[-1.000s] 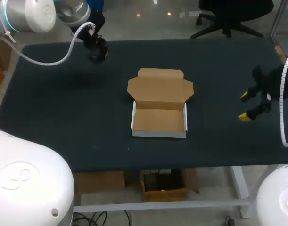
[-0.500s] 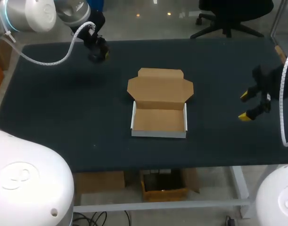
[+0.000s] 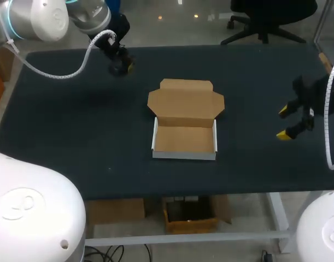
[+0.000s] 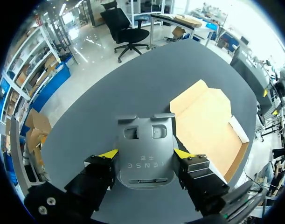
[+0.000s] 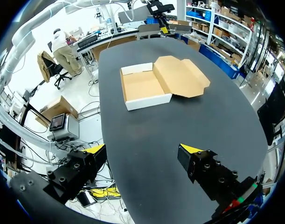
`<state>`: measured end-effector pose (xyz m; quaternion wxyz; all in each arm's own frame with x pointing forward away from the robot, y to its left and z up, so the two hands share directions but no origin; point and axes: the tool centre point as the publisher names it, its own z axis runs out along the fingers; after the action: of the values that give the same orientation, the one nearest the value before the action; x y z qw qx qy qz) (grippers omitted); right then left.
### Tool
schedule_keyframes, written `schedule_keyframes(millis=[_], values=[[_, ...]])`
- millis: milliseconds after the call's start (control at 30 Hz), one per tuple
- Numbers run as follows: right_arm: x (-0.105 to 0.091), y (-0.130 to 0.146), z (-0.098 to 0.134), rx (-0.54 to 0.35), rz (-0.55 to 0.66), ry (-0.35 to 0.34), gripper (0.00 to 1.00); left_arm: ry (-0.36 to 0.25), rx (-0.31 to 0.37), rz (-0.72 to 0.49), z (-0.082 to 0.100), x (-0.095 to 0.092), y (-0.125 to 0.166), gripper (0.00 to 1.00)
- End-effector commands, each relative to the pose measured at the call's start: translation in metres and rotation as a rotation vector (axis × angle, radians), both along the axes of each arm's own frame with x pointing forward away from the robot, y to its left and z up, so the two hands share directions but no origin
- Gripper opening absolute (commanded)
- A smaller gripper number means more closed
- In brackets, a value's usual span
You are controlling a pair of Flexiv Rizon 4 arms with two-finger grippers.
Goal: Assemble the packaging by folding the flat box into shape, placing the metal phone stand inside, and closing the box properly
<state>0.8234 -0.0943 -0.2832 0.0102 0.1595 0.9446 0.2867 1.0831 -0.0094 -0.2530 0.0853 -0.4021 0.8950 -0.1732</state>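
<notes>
The left gripper, in the upper left of the head view, was pinching the grey metal phone stand. The left wrist view showed a yellow-tipped finger pressed against each side edge of the plate. The stand hung well clear of the table. The right gripper, at the right edge of the frame, was spread wide with nothing between its fingers.

The box sat in the middle of the frame, well apart from both grippers. Its walls were up and its tray empty, and its lid lay open behind it.

By my judgement, the folding was done and the stand was in hand. Carrying it over, setting it in the tray and closing the lid were left.
</notes>
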Motion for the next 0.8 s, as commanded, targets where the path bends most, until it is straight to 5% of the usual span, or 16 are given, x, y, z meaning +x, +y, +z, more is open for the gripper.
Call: schedule_keyframes(millis=[33, 800], values=[[-0.001, -0.001, 0.000, 0.002, 0.001, -0.002, 1.00, -0.022, 0.024, -0.006, 0.006, -0.022, -0.010, 0.00], [-0.001, -0.001, 0.000, 0.002, 0.001, -0.002, 1.00, -0.035, 0.090, -0.138, 0.004, -0.071, -0.069, 0.00]])
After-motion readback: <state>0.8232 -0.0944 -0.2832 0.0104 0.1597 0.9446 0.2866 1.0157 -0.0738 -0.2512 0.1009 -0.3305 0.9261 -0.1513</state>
